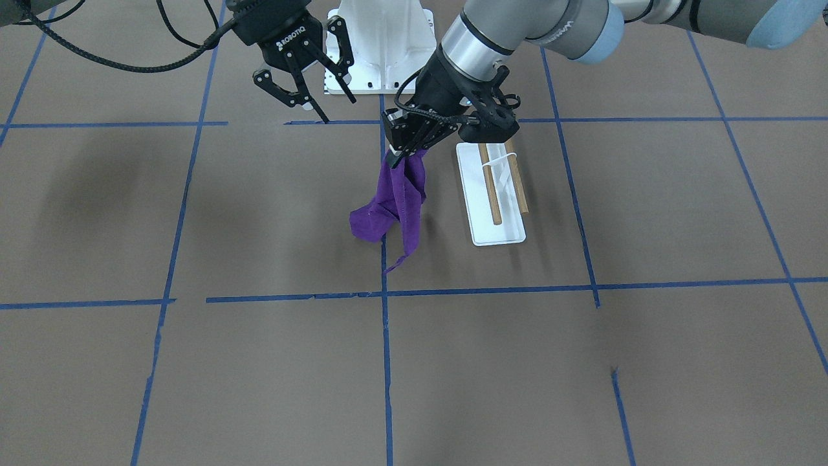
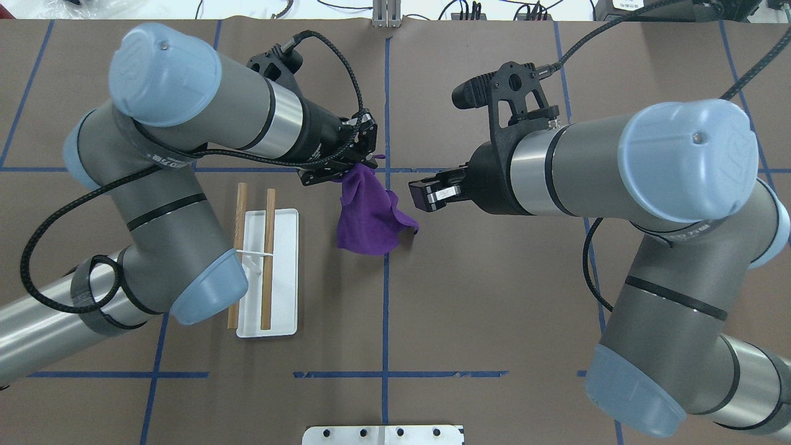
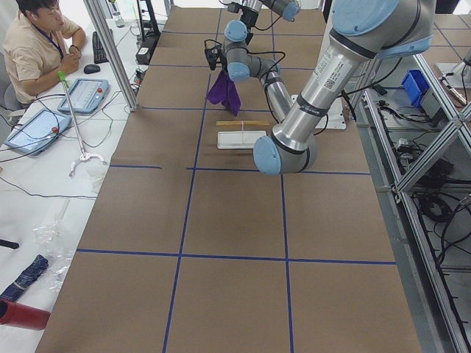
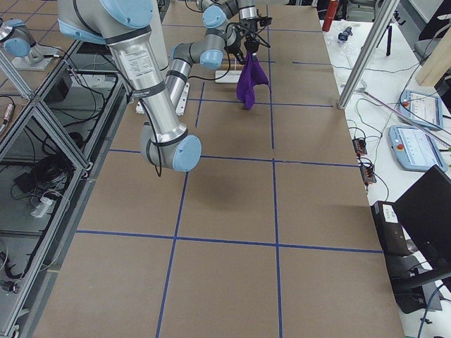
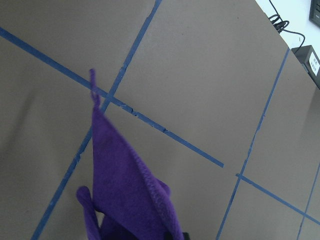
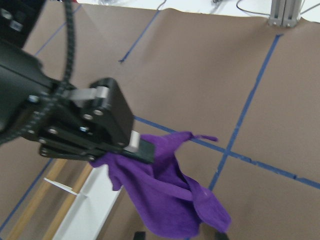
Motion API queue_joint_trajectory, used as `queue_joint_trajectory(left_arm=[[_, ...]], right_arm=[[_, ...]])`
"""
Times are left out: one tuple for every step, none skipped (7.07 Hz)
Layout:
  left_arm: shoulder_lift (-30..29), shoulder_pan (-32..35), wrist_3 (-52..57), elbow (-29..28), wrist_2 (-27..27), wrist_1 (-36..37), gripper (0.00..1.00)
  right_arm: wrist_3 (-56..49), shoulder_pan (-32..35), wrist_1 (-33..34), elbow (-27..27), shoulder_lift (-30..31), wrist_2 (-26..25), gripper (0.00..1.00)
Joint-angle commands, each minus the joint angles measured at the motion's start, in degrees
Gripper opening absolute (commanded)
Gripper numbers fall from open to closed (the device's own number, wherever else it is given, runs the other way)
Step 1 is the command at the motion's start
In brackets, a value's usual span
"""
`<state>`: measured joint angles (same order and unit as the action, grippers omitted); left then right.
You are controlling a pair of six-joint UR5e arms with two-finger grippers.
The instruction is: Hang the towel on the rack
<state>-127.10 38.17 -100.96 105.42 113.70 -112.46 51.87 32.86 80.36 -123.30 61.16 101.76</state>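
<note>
Overhead exterior: towel up in L gripper, not on rack

L gripper [image 2: 353, 167] is clamped on the top edge of the purple towel [image 2: 369, 216], near table centre by the blue tape cross. Cloth hangs bunched below the fingers; can't tell whether its lowest tip touches the table [image 1: 582, 362]. R wrist cam shows one L fingertip [image 6: 141, 148] pinching the fabric.

Rack [image 2: 281, 278] sits flat on the table just beside the towel, on the L arm's side, w/ both wooden rods [image 1: 495, 194] parallel on the white bracket. Towel and rack are apart; nothing is draped on the rods.

R gripper [image 1: 336, 107] has its jaws partly open, holding nothing. It's near the towel on the opp. side, not touching, in front of the white bolted pedestal [image 1: 388, 45].
</note>
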Motion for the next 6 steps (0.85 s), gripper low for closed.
queue_joint_trajectory(left_arm=[[8.9,0.3,6.5,5.0,0.1,-1.7,0.00],[12.9,0.6,12.1,6.9,0.1,-1.8,0.00],[18.1,0.8,16.9,9.2,0.2,-1.9,0.00],[23.0,1.0,22.1,10.3,0.1,-3.8,0.00],[27.0,1.2,23.4,10.0,0.3,-8.6,0.00],[32.8,1.2,28.7,9.6,0.5,-14.7,0.00]], right_arm=[[-0.6,3.1,9.1,0.3,1.1,3.3,1.00],[-5.2,5.1,13.7,1.1,2.9,3.4,1.00],[-13.2,7.8,18.6,3.3,3.5,4.1,1.00],[-19.4,10.7,20.8,4.2,6.0,4.2,1.00],[-23.5,12.6,20.8,4.4,9.4,4.6,1.00],[-25.9,15.2,20.8,4.9,11.5,5.2,1.00]])
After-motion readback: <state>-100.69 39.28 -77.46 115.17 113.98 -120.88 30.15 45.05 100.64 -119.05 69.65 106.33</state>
